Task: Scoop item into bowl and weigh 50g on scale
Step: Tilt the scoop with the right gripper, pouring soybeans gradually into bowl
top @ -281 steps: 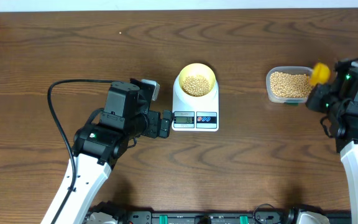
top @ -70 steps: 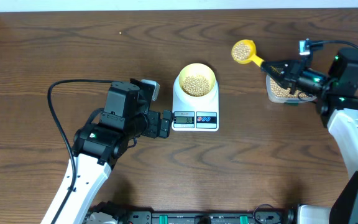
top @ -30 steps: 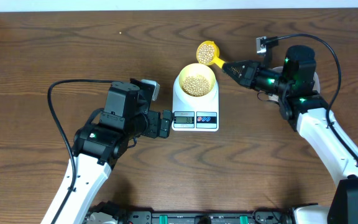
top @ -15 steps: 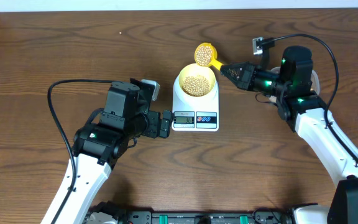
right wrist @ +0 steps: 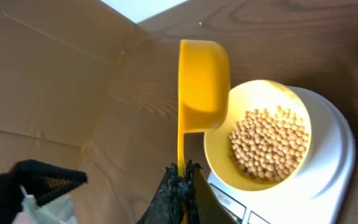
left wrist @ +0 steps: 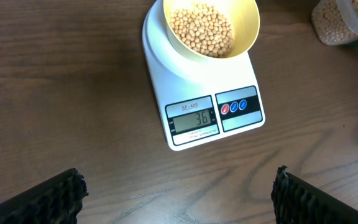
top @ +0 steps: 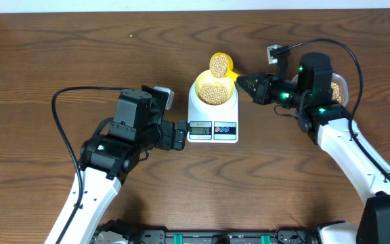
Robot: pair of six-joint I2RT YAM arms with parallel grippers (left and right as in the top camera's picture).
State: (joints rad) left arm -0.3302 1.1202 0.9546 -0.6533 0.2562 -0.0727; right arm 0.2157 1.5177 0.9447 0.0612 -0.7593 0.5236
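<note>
The pale yellow bowl [top: 230, 83] stands on the white scale [top: 212, 125] and holds a layer of tan beans [top: 213, 93]. My right gripper [top: 244, 78] is shut on the handle of a bright yellow scoop [top: 219, 65]. The scoop is full of beans and hangs over the bowl's far rim. From the right wrist the scoop [right wrist: 202, 87] shows side-on beside the bowl [right wrist: 219, 155], with the gripper [right wrist: 182, 174] pinching its handle. My left gripper [top: 183, 134] stands open just left of the scale's display. From the left wrist the scale [left wrist: 241, 106] reads 36 and the bowl [left wrist: 247, 25] sits above it.
A clear tub of beans [top: 337, 85] stands at the right, mostly hidden behind my right arm; its corner shows in the left wrist view [left wrist: 347, 22]. A cardboard wall [right wrist: 42, 81] shows at the table's left edge. Cables trail from both arms.
My right gripper has carried the loaded scoop leftward, from right of the bowl to over its far rim. The left arm has not moved.
</note>
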